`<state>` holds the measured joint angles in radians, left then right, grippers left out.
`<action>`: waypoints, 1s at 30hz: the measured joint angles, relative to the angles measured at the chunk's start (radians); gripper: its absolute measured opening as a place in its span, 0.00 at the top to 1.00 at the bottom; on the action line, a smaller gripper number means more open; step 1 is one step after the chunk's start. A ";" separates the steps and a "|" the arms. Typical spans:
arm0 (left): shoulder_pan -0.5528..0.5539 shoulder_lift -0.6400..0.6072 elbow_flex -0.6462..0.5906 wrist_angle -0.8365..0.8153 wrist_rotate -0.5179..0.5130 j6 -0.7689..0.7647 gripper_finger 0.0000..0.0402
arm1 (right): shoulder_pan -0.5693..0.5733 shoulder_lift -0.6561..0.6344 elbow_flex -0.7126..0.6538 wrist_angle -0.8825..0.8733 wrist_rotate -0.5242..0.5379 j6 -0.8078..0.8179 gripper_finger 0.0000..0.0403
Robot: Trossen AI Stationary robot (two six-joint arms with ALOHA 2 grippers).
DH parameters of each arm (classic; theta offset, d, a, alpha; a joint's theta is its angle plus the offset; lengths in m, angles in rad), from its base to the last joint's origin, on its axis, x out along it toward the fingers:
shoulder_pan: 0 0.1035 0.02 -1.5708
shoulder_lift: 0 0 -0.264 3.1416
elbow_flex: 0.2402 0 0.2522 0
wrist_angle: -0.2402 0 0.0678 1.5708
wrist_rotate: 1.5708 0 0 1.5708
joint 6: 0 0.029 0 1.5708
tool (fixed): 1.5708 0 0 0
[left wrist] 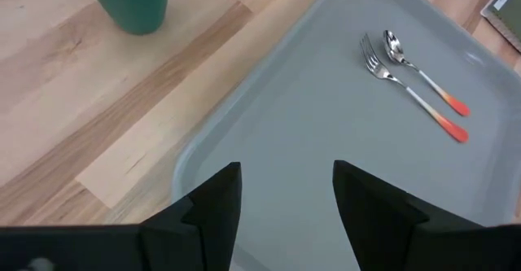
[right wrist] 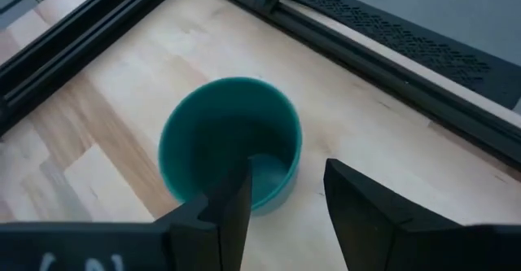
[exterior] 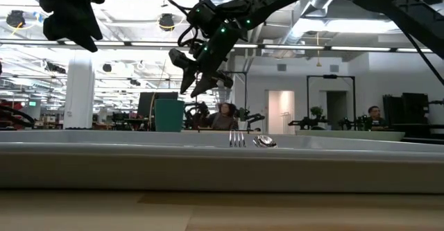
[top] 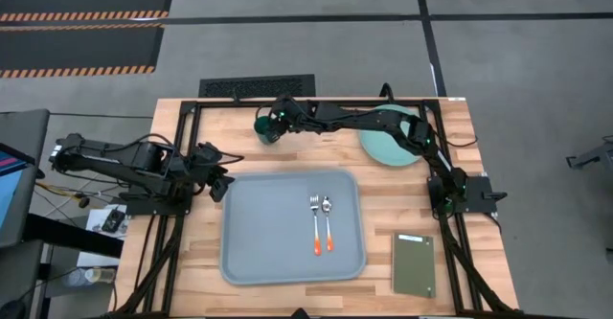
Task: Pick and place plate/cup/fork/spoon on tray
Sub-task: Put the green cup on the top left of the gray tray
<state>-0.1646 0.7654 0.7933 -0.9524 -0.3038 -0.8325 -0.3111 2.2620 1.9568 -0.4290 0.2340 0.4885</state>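
The dark green cup stands upright on the wood beyond the tray's far edge; it also shows in the right wrist view and the low view. My right gripper hovers open above it, one finger over the cup's hollow and one outside its rim, clear of it. The fork and the spoon lie side by side on the grey-blue tray. The mint-green plate lies on the table, partly under my right arm. My left gripper is open and empty above the tray's far left corner.
A dark olive-green slab lies on the table to the right of the tray. A black frame runs round the table's edges. Bare wood lies between the cup and the tray's far rim.
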 joint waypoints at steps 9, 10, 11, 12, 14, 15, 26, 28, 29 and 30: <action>0.000 0.000 0.000 0.000 -0.011 0.000 0.55 | 0.001 0.000 0.000 0.025 0.000 0.000 0.56; 0.000 0.000 0.000 0.000 -0.011 0.000 0.55 | 0.002 0.001 0.000 0.022 0.000 0.000 0.57; 0.000 0.000 0.000 0.000 -0.011 0.000 0.55 | 0.002 0.001 0.000 0.022 0.000 0.000 0.57; 0.000 0.000 0.000 0.000 -0.011 0.000 0.55 | 0.002 0.001 0.000 0.022 0.001 -0.001 0.57; 0.000 0.000 0.000 0.000 -0.011 0.000 0.55 | 0.002 0.001 0.000 0.020 0.001 -0.002 0.57; 0.000 0.000 0.000 0.000 -0.011 0.000 0.55 | 0.002 0.001 0.000 0.016 0.000 -0.003 0.57; 0.000 0.000 0.000 0.004 -0.010 -0.010 0.55 | 0.002 0.073 -0.002 0.006 -0.035 0.041 0.62; 0.000 0.000 0.000 0.006 -0.012 -0.010 0.55 | 0.002 0.072 -0.001 -0.009 -0.040 0.045 0.72; 0.000 0.000 0.000 0.007 -0.012 -0.010 0.55 | 0.001 0.071 -0.001 -0.009 -0.053 0.041 0.79; 0.000 0.000 0.000 0.008 -0.013 -0.010 0.55 | 0.000 0.069 -0.001 -0.012 -0.073 0.038 0.87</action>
<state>-0.1642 0.7658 0.7937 -0.9447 -0.3164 -0.8429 -0.3108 2.3313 1.9560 -0.4413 0.1609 0.5267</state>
